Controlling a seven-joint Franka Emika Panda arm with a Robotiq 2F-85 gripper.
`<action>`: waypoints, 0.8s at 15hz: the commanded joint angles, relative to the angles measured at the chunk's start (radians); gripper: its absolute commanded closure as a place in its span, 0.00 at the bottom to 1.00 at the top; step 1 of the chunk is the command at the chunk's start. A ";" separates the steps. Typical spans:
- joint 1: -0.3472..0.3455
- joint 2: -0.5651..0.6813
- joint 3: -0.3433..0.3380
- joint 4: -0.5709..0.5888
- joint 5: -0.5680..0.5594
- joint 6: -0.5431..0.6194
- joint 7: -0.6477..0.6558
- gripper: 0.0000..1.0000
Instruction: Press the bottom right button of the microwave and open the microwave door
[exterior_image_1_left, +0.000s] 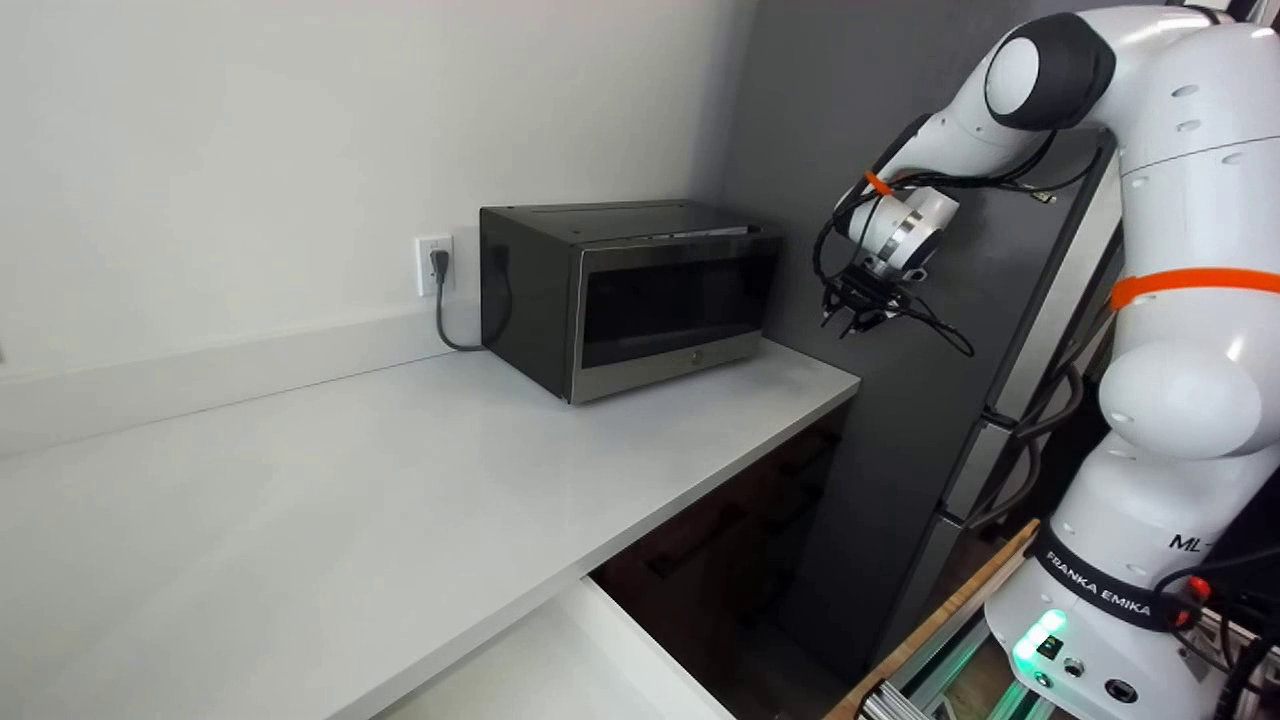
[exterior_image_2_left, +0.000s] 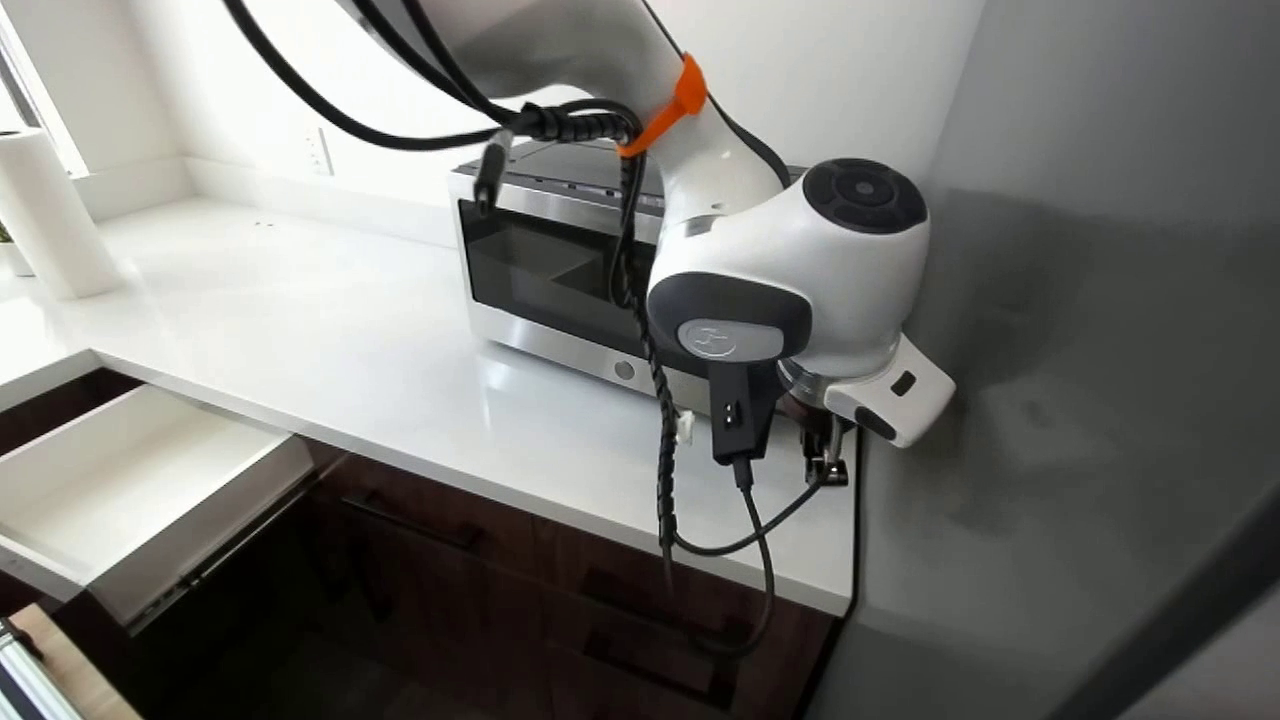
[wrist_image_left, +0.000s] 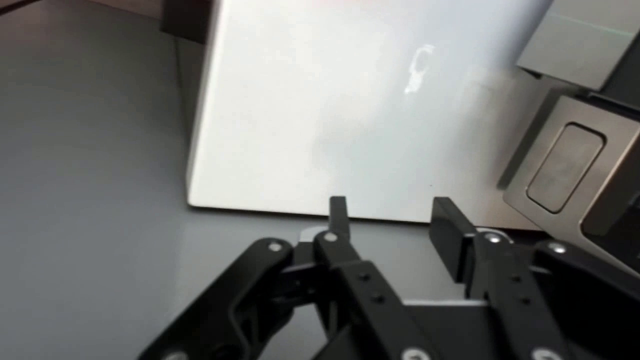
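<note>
The dark microwave (exterior_image_1_left: 525, 300) stands on the counter against the wall. Its door (exterior_image_1_left: 690, 370), with dark window and silvery frame, faces outward. In an exterior view my arm covers the right part of the door (exterior_image_2_left: 540, 340). In the wrist view the microwave's corner shows a rectangular button (wrist_image_left: 566, 167), with a dark gap between its panel and a silvery edge (wrist_image_left: 580, 42). I cannot tell whether the door is fully shut. The orange display is hidden. My gripper (wrist_image_left: 390, 205) is open and empty, in front of the microwave's right end and apart from the button; exterior views show it too (exterior_image_1_left: 838, 326) (exterior_image_2_left: 826, 470).
A white counter (exterior_image_1_left: 350, 520) carries the microwave. A tall grey panel (exterior_image_2_left: 1100, 330) rises close beside my gripper at the counter's right end. A pulled-out white drawer (exterior_image_2_left: 140, 470) juts from the counter front. Loose cables (exterior_image_2_left: 665, 480) hang from my wrist. A paper roll (exterior_image_2_left: 55, 215) stands far left.
</note>
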 joint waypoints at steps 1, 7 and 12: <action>0.170 -0.143 -0.176 -0.155 -0.272 -0.077 0.135 0.22; 0.466 -0.349 -0.389 -0.220 -0.749 -0.355 0.269 0.00; 0.328 -0.543 -0.052 -0.213 -1.023 -0.387 0.316 0.00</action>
